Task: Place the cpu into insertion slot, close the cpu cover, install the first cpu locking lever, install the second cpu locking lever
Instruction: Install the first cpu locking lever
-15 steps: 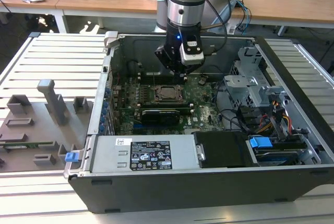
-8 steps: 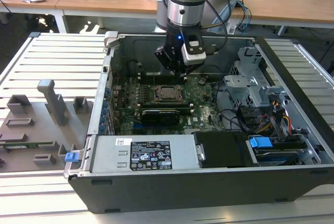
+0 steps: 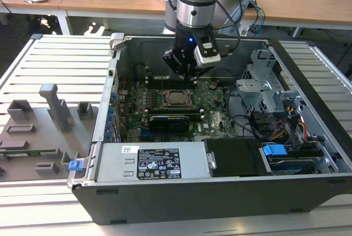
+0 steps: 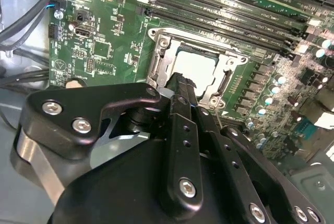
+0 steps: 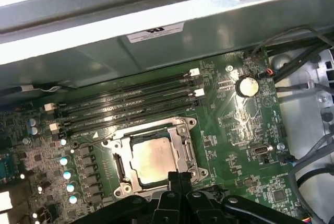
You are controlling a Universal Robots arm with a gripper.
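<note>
Your black hand point(image 5: 179, 176), closed on nothing, stands at the rim of the square metal insertion slot point(image 5: 119, 166) where the pale silvery square cpu point(image 5: 151, 160) lies, which I judge light, stiff and fragile, so take it by its edges.

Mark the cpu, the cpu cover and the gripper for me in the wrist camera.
cpu point(image 5: 154, 160): first wrist view, middle of its silvery top.
cpu cover point(image 5: 151, 132): first wrist view, the frame bar farthest from the gripper.
gripper point(image 5: 178, 176): first wrist view, midway between its fingertips.
</note>
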